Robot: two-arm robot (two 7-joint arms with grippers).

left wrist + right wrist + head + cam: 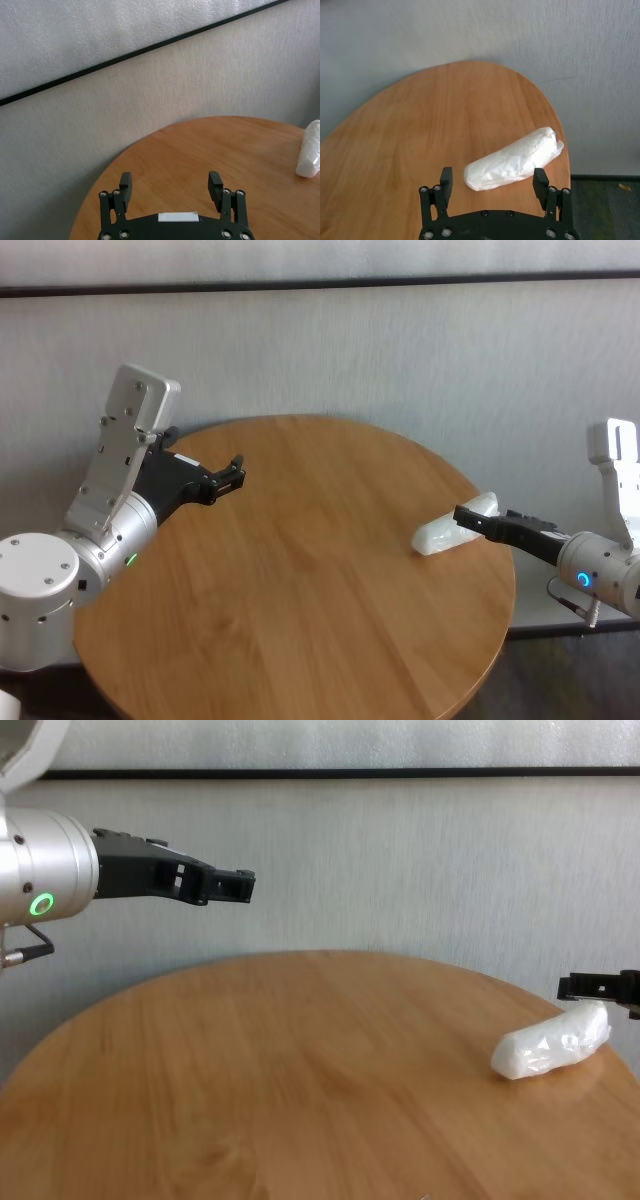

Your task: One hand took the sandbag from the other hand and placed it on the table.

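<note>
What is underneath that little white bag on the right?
The sandbag lies straight on the table near its right edge. Nothing else shows beneath it, though the contact patch is hidden. The right claw is open above it.

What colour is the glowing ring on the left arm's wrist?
Green. The ring shows best in the chest view, on the silver wrist behind the left gripper.

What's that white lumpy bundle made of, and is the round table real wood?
The sandbag looks like a pouch wrapped in thin clear plastic film: its skin is crinkled and glossy, with a loose flap at one end. What fills it cannot be seen. The table shows light-brown wood grain in plank-like strips under a smooth sheen; solid wood or veneer cannot be told.
</note>
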